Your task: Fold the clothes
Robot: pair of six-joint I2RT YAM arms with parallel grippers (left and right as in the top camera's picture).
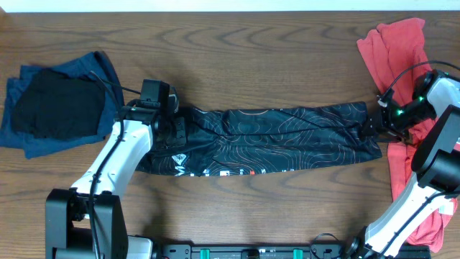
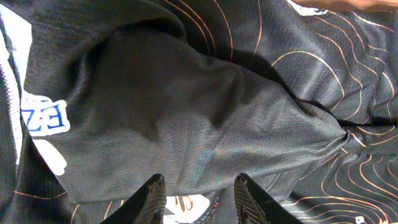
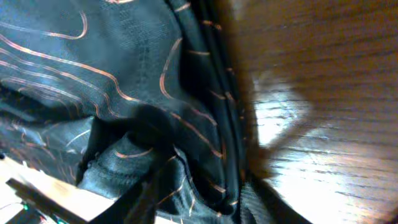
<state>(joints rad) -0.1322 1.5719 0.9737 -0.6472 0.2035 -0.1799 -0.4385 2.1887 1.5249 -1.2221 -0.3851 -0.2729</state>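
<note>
Left claw, half-closed, is above the jersey, holding nothing; right claw is straddling its far end, grip unclear.

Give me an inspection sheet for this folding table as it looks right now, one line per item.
Surface: wooden table, brown grain.
Job's things: black jersey lying as a long strip across the middle; coral-red garment crumpled at the right edge.
Clutter: blue piece with a plain black piece on top, far left.
Grippers: left claw hovers above the jersey; right claw at the jersey's right end; grip unclear on the right.
Cables: black cable loops over the red garment by the right arm.
Surroundings: only a pale strip past the far table edge.
</note>
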